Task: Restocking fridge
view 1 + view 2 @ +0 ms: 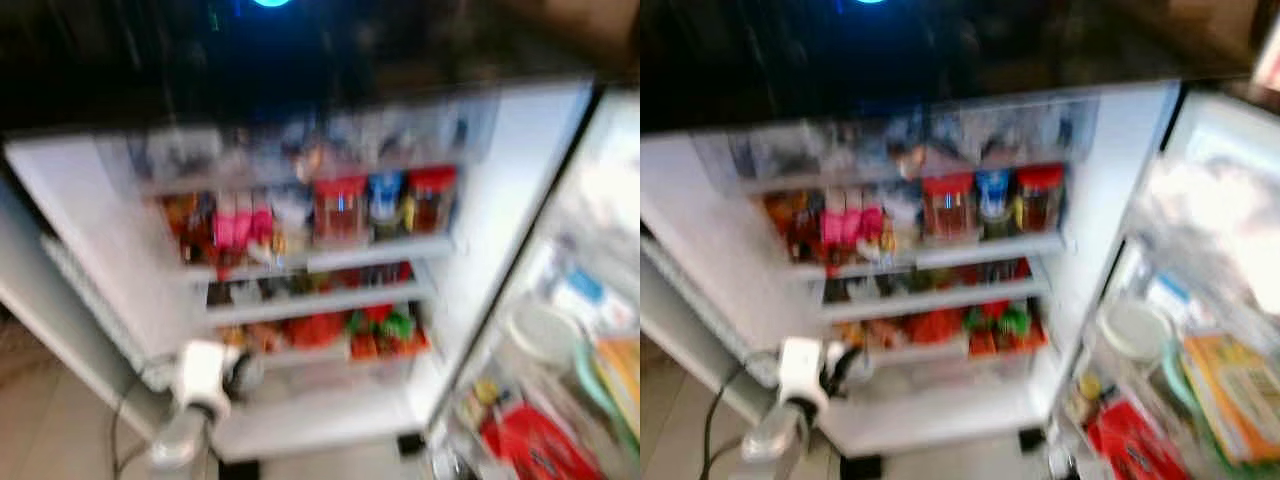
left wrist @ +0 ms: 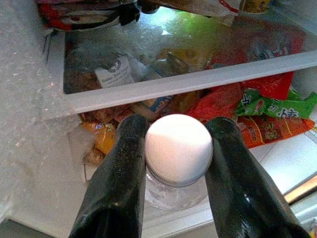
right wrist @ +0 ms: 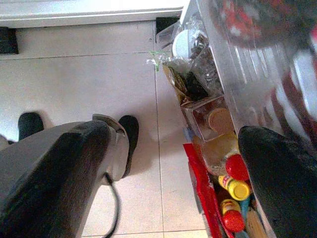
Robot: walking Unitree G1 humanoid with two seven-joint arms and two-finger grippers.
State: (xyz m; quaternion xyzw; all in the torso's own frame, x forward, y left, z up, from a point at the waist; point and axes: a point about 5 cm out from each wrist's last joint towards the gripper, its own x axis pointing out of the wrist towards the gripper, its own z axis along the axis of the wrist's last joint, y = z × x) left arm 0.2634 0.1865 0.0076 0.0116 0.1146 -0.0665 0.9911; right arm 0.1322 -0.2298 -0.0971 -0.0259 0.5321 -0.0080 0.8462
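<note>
I see the open fridge (image 1: pixel 520 200) across the blurred head views, its shelves crowded with red-lidded jars (image 1: pixel 338 208) and pink bottles (image 1: pixel 240 225) near the centre. At four o'clock stands the open door (image 1: pixel 1200 300), its racks holding a pale round tub (image 1: pixel 1132 328) and a red packet (image 1: pixel 1130 435). At seven o'clock my left arm reaches toward the lowest shelf. Left wrist view: the left gripper (image 2: pixel 178 153) has its two black fingers (image 2: pixel 119 188) closed against a clear bottle with a white cap (image 2: pixel 178 146), which sits between them just before the bottom shelf, with red and green snack packets (image 2: pixel 267 111) behind it at two o'clock. Right wrist view: the right gripper (image 3: pixel 171 173) hangs with fingers spread wide, empty, over the tiled floor (image 3: pixel 99 79), beside door-rack bottles with red and yellow caps (image 3: pixel 237 186).
</note>
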